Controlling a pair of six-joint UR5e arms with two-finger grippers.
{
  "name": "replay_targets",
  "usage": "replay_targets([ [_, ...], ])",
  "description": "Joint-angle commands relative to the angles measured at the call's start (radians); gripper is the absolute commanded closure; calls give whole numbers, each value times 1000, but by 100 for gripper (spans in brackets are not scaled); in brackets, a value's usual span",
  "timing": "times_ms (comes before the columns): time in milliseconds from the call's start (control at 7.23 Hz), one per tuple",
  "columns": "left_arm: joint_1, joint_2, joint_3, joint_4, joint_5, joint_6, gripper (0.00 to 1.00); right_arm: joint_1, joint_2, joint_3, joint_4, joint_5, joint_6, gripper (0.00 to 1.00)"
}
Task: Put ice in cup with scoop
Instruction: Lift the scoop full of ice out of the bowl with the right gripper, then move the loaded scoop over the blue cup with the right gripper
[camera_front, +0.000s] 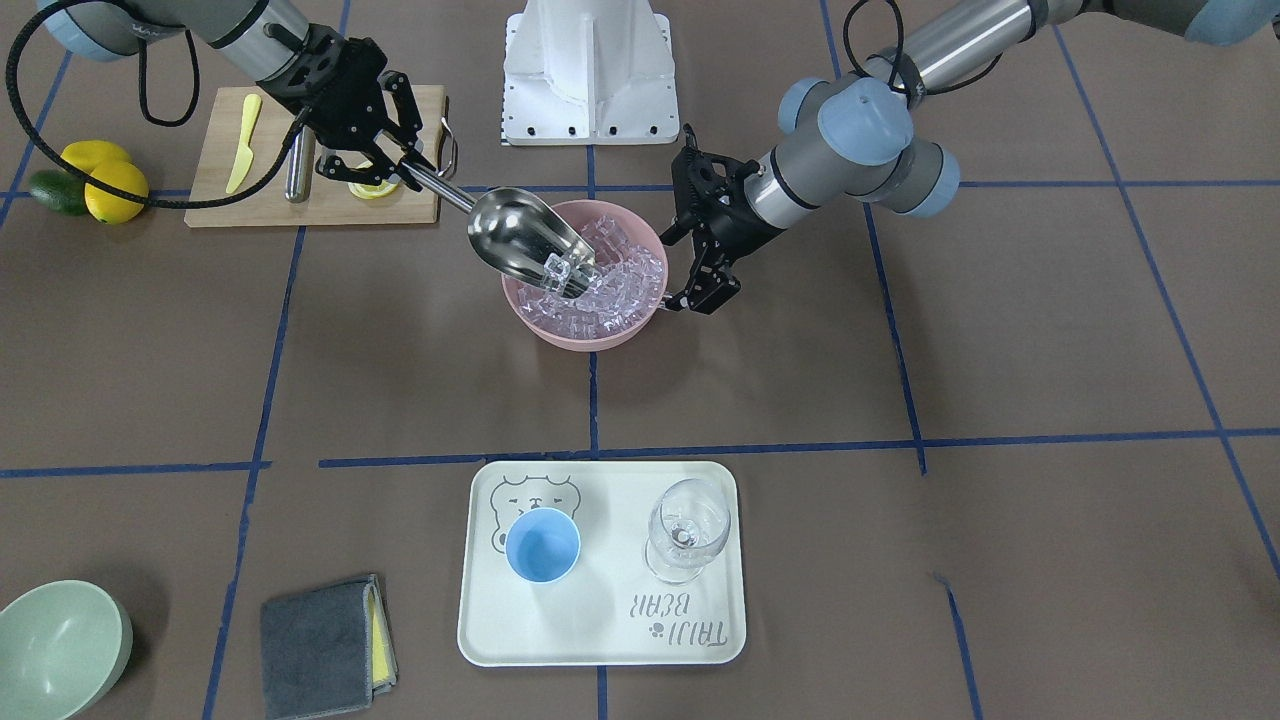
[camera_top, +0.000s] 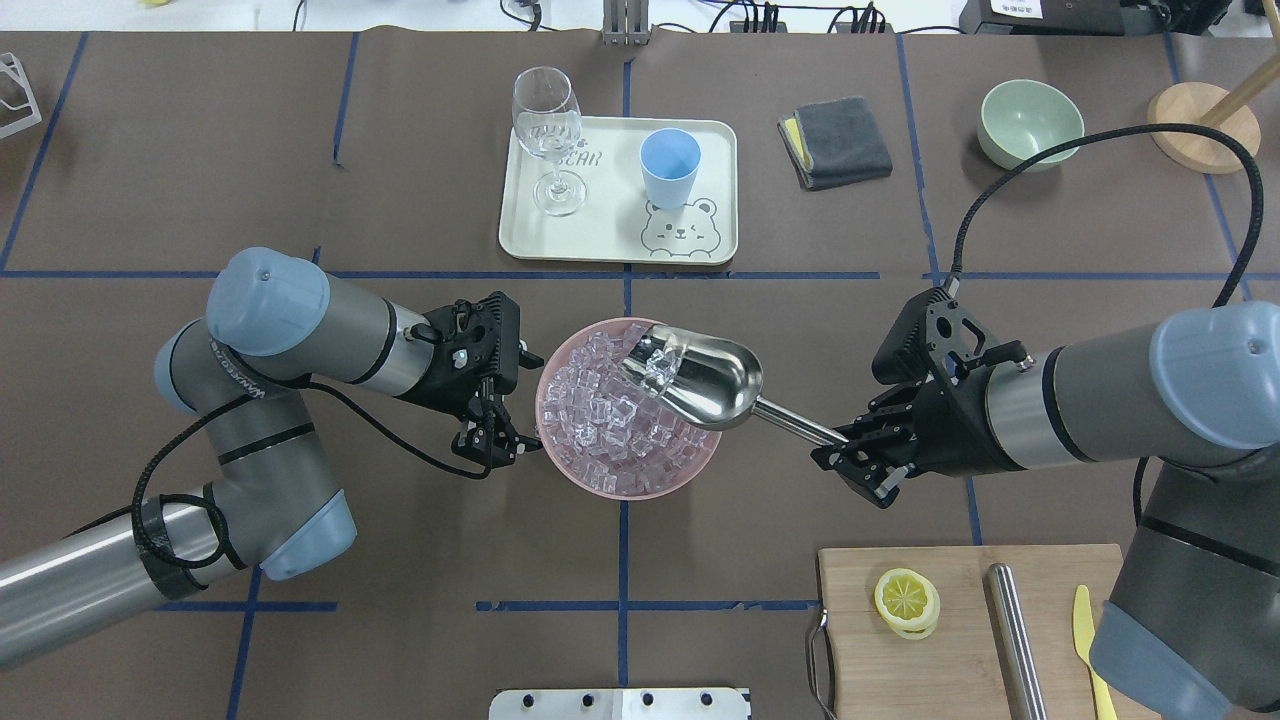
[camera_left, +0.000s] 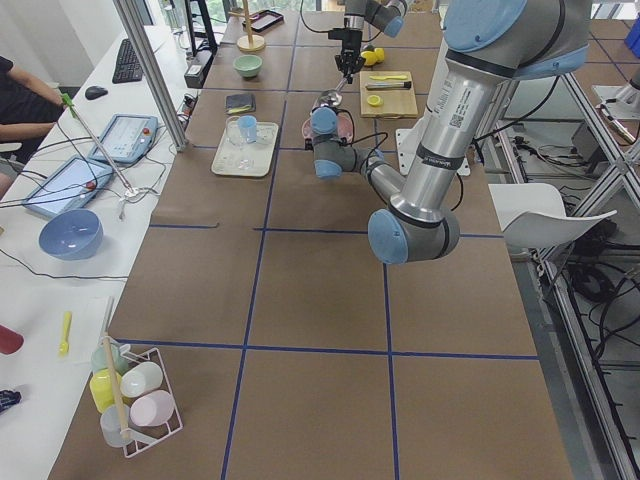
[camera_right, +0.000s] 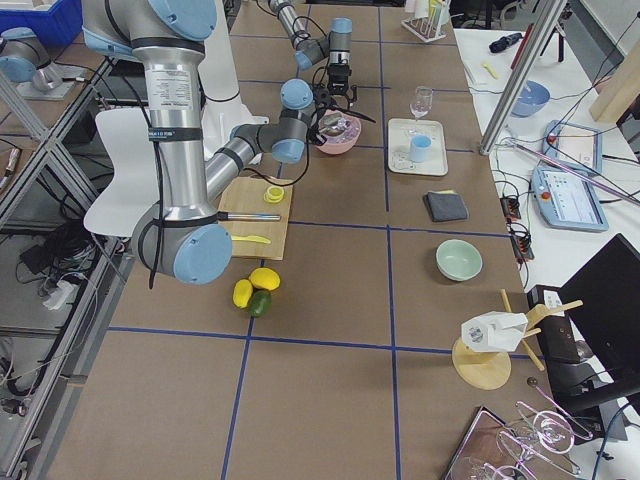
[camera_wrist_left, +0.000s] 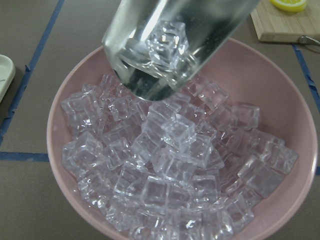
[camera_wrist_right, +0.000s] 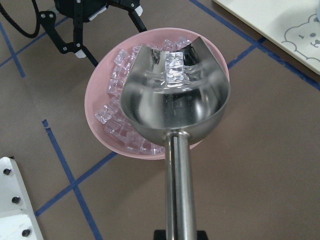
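Note:
My right gripper (camera_top: 850, 447) is shut on the straight handle of the steel scoop (camera_top: 705, 378). It holds the scoop tilted over the pink bowl (camera_top: 600, 487) of ice (camera_top: 600, 420), mouth facing up. One or two cubes (camera_wrist_right: 174, 70) lie at the scoop's front lip (camera_front: 557, 268). My left gripper (camera_top: 515, 400) is open, its fingers spread beside the bowl's rim; it also shows in the front view (camera_front: 672, 272). The light-blue cup (camera_top: 668, 165) stands empty on the white tray (camera_top: 610, 245), next to a clear wine glass (camera_top: 548, 120).
A wooden cutting board (camera_top: 950, 650) near my right arm holds a lemon half (camera_top: 906, 602), a steel rod (camera_top: 1012, 640) and a yellow knife (camera_top: 1088, 640). A grey cloth (camera_top: 838, 140) and a green bowl (camera_top: 1030, 122) lie beside the tray. Lemons (camera_front: 110, 180) sit beside the board.

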Motion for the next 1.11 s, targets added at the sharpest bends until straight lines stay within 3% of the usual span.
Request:
replay_targets([
  [0,-1,2,-7,3,-1,0,0,1,-6,-9,46,-17,44,100],
  [553,-7,6,-6,2,-36,0,0,12,22,-19,8,-105,182,100],
  [968,-8,9,-6,2,-36,0,0,110,239,-31,-371,-97,168,100],
])
